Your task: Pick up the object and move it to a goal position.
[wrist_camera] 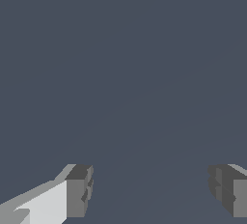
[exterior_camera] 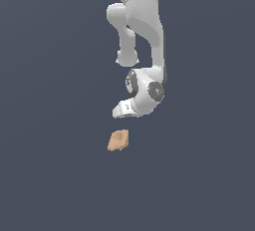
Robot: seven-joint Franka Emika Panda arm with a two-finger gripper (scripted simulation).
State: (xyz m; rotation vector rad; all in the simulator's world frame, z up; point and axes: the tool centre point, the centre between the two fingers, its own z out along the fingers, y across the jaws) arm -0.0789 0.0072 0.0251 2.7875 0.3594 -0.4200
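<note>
**Claw spread, blob not yet under it**

My claw (wrist_camera: pixel 149 191) sits nearest the wrist camera, its two grey fingertips (wrist_camera: pixel 79 189) set wide apart with only bare tabletop (wrist_camera: pixel 125 73) between them; it grips nothing. The tan-orange lumpy blob (exterior_camera: pixel 118 140) does not appear in the wrist view. In the exterior view it lies on the tabletop just below my white claw in the frame, a little toward the exterior view's left. How high I am above it I cannot tell. I judge it light and stiff, its matte skin unlikely to slip. Its uneven lumps could rock between my pads, so I would close across its narrower waist, centred.
</note>
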